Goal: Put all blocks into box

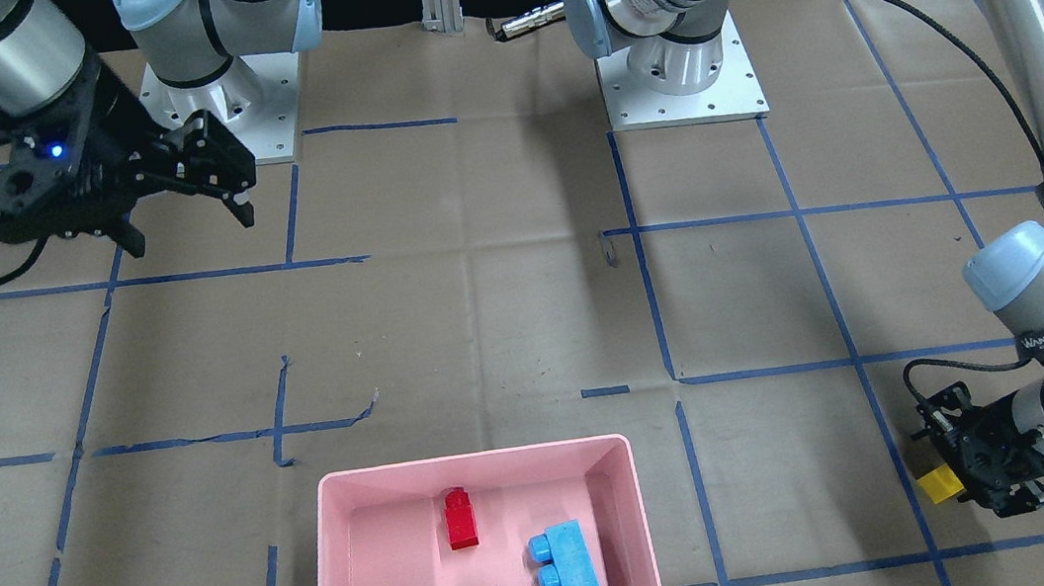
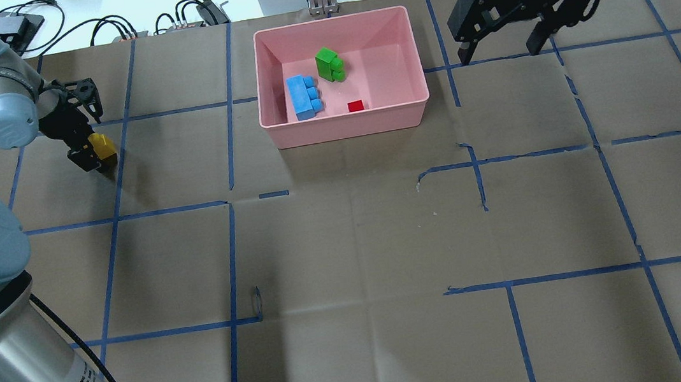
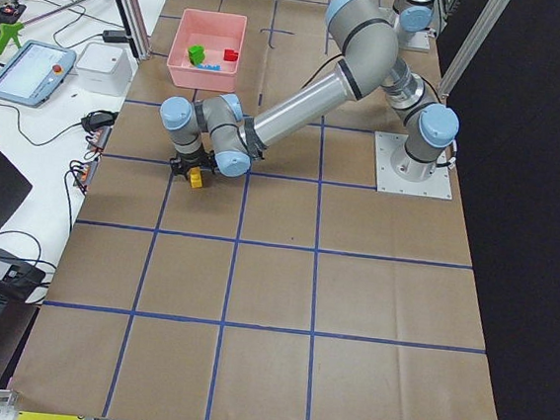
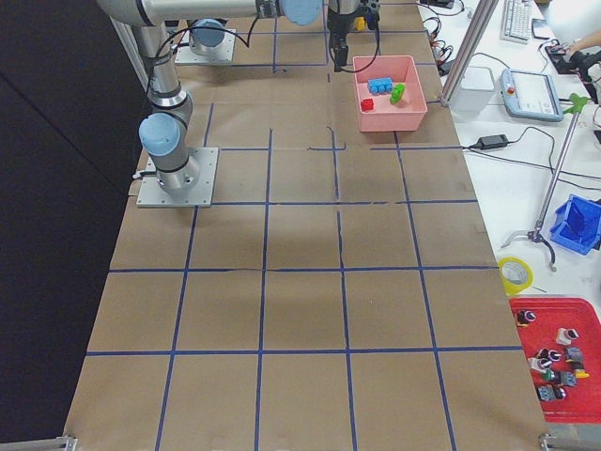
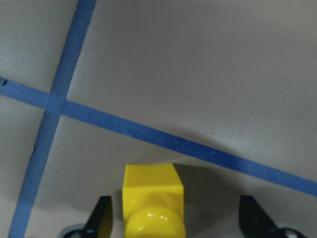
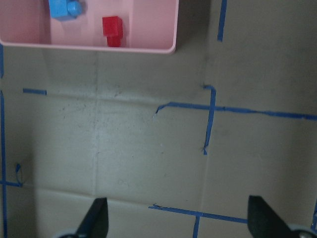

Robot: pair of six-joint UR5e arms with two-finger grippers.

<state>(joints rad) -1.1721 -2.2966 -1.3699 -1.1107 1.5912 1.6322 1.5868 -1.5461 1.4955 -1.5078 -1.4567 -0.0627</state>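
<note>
The pink box (image 2: 346, 127) stands at the far middle of the table. Inside it lie the light blue block (image 2: 302, 97), the green block (image 2: 329, 64) and the red block (image 2: 356, 106). The yellow block (image 2: 101, 148) is on the paper, far left of the box. My left gripper (image 2: 94, 154) is low over it, open. In the left wrist view the yellow block (image 5: 152, 191) sits between the spread fingers (image 5: 101, 215), clear of both. My right gripper (image 2: 499, 54) is open and empty, raised just right of the box.
Brown paper with a grid of blue tape (image 2: 232, 254) covers the table. The two arm bases (image 1: 679, 74) stand at the robot's edge. Cables and devices (image 2: 192, 12) lie beyond the far edge, behind the box.
</note>
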